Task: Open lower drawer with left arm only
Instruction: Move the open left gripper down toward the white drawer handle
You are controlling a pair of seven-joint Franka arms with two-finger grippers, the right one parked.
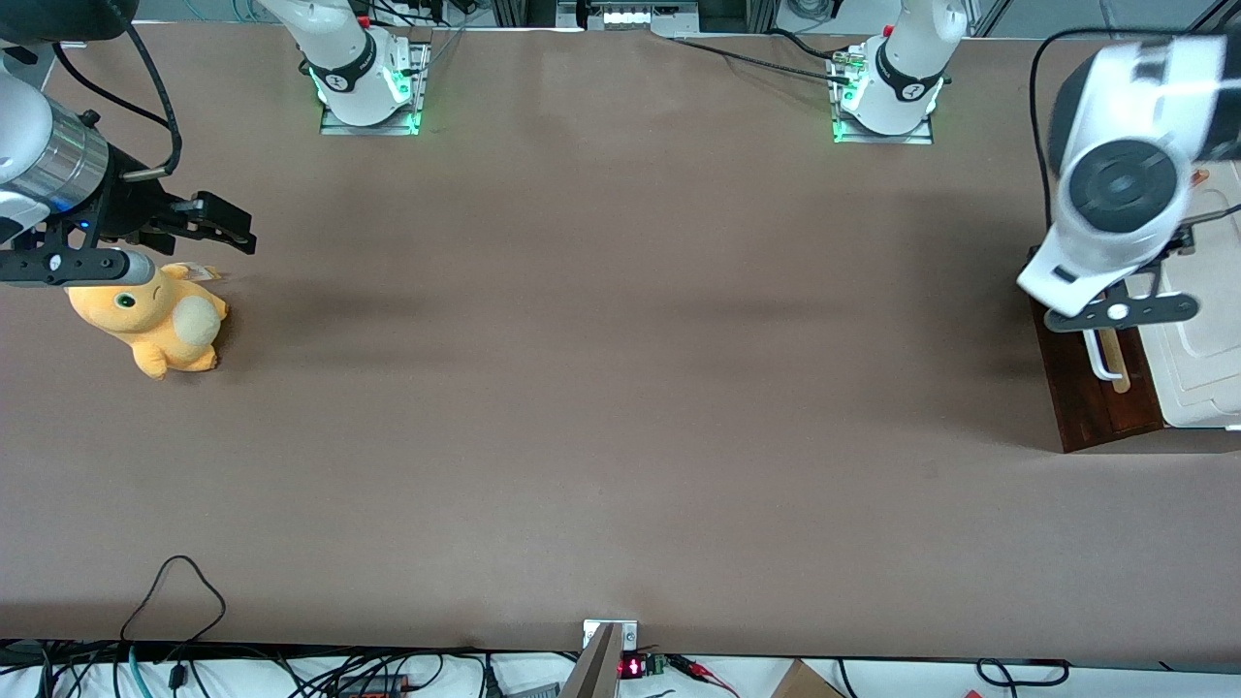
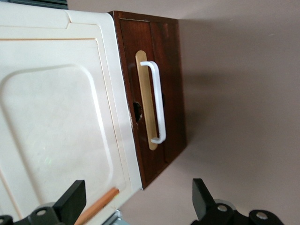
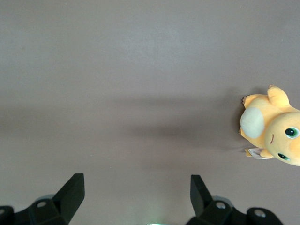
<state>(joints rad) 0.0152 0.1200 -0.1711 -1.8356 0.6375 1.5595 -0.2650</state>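
Observation:
The lower drawer's dark brown front (image 1: 1091,388) faces the middle of the table, at the working arm's end. Its white bar handle (image 1: 1100,361) sits on a pale wood strip. The front lies flush with the cabinet, so the drawer looks shut. In the left wrist view the drawer front (image 2: 166,56) and handle (image 2: 157,101) show whole. The left arm (image 1: 1115,184) hangs over the cabinet's front edge. My gripper (image 1: 1120,312) points down above the handle, well clear of it. In the wrist view the gripper (image 2: 137,201) is open and empty, its fingertips (image 2: 72,199) spread wide.
The cream-white cabinet top (image 1: 1202,349) (image 2: 51,117) carries an orange-brown strip (image 2: 98,206). An orange plush toy (image 1: 155,315) (image 3: 274,124) lies toward the parked arm's end. Cables (image 1: 175,601) run along the table edge nearest the front camera.

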